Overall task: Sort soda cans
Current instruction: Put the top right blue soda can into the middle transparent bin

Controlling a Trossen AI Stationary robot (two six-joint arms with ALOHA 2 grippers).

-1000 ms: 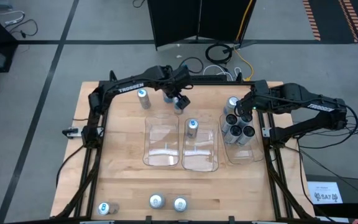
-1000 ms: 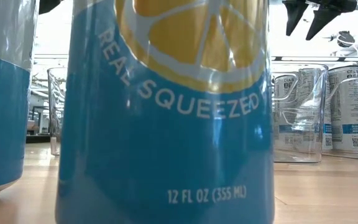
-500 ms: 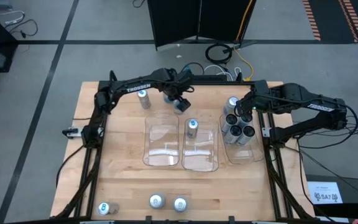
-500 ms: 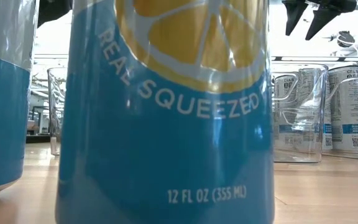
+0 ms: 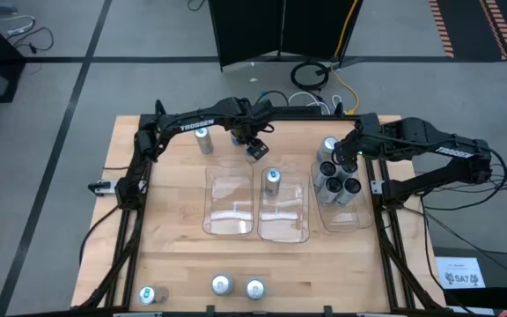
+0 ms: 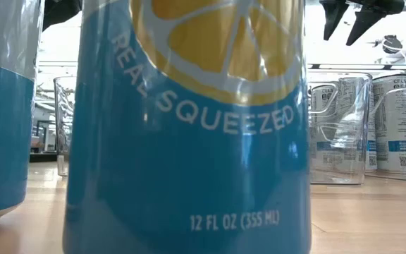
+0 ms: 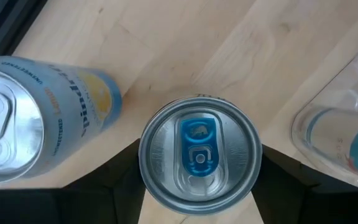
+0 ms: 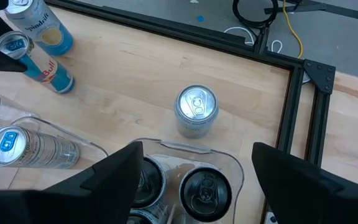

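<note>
My left gripper [image 5: 253, 148] is near the table's far edge, shut on a slim can with a blue tab [image 7: 199, 155]. A yellow-and-blue can [image 7: 48, 124] stands right beside it, and another can [image 5: 203, 139] stands further left. My right gripper [image 5: 344, 158] hangs open above the right tray [image 5: 359, 220]. That tray holds several dark-topped cans [image 5: 337, 185]. One silver can [image 8: 195, 109] stands on the wood beyond this tray. A blue-tab can [image 5: 272, 180] stands in the middle tray. Three cans [image 5: 222, 284] stand along the near edge. My left gripper pinches the blue-tab can between its two fingers [image 7: 124, 171], one on each side of its upper wall [image 7: 151, 180], coming from above. The can stays upright. I cannot tell whether its base rests on the table.
Three clear trays sit side by side mid-table, the left one [image 5: 229, 202] beside the middle one [image 5: 282, 220]. A black metal frame [image 8: 303, 106] borders the table. A large blue can [image 6: 189, 141] fills most of the low view.
My left arm has come down a little, and its gripper has closed on the can near the far edge. My right arm has kept still.
</note>
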